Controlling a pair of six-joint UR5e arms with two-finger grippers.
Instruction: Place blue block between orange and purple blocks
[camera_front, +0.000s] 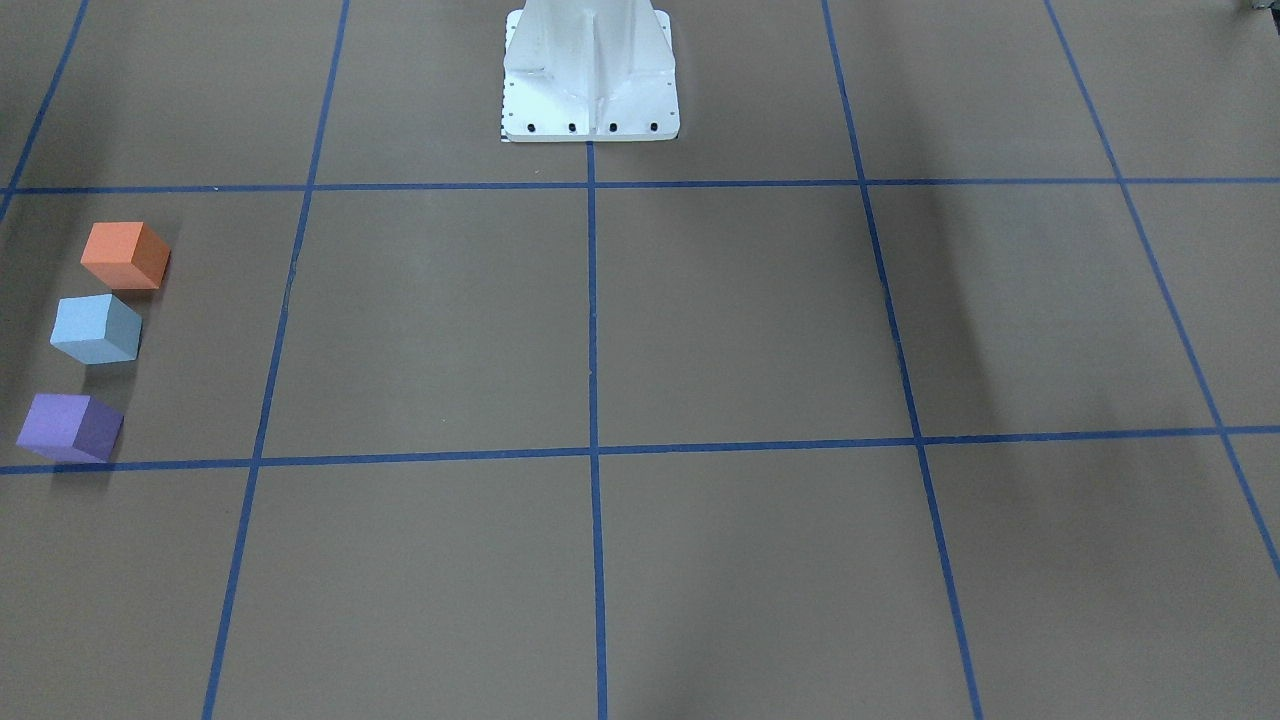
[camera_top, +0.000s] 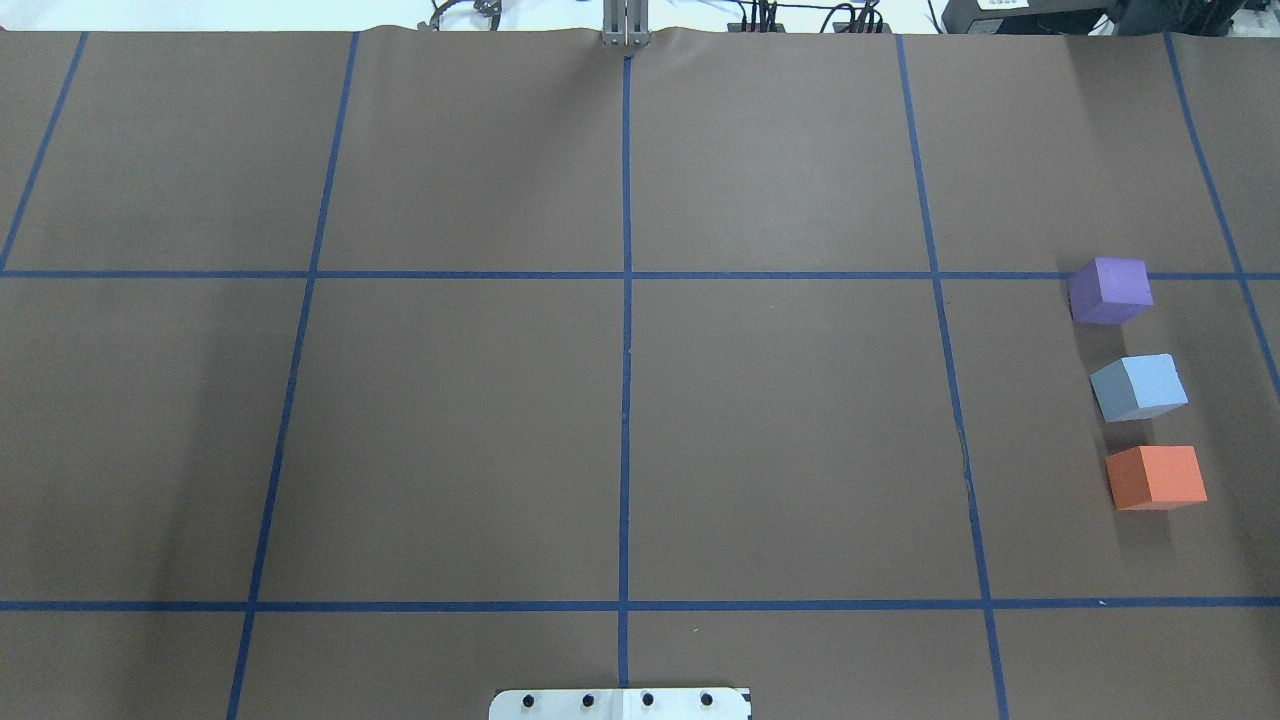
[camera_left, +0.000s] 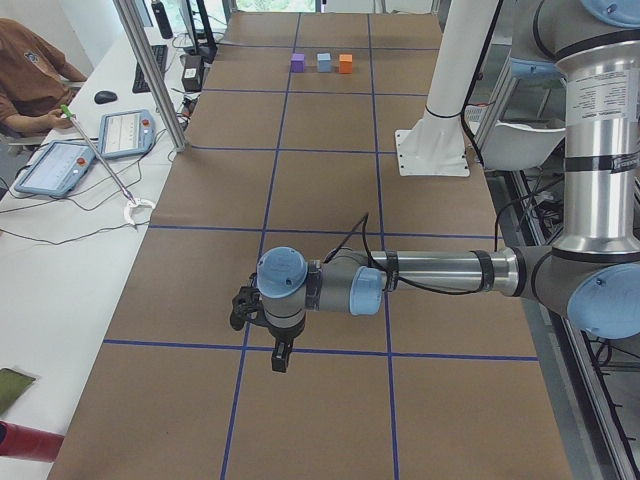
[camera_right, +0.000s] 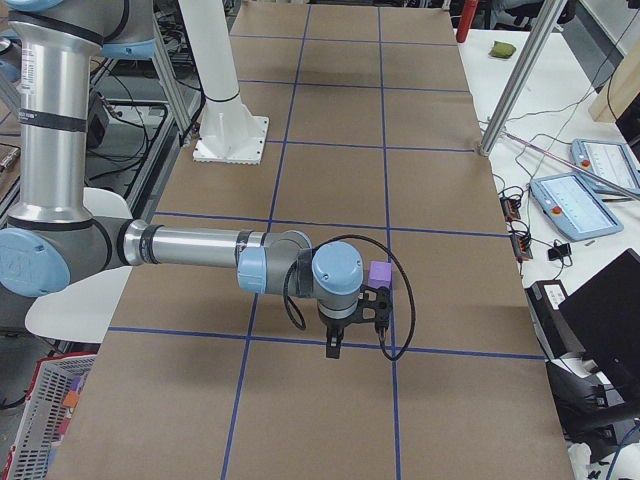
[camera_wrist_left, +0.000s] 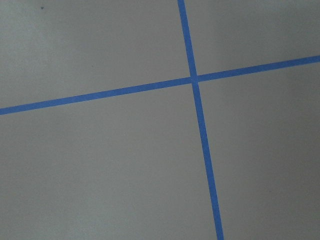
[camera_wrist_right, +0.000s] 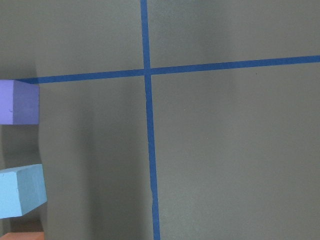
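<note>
The blue block (camera_top: 1138, 387) sits on the brown table in a line between the purple block (camera_top: 1110, 290) and the orange block (camera_top: 1156, 477), apart from both. The front-facing view shows them at the left edge: orange block (camera_front: 125, 255), blue block (camera_front: 96, 328), purple block (camera_front: 70, 427). The right wrist view shows the purple block (camera_wrist_right: 19, 102) and blue block (camera_wrist_right: 21, 191) at its left edge. My left gripper (camera_left: 280, 355) hangs above a tape crossing, far from the blocks. My right gripper (camera_right: 335, 345) hangs beside the purple block (camera_right: 380, 273). I cannot tell whether either is open or shut.
The white robot base (camera_front: 590, 75) stands at the middle of the table's robot side. Blue tape lines (camera_top: 626, 350) divide the table into squares. An operator (camera_left: 30, 75) and tablets (camera_left: 125, 130) are at a side desk beyond the table.
</note>
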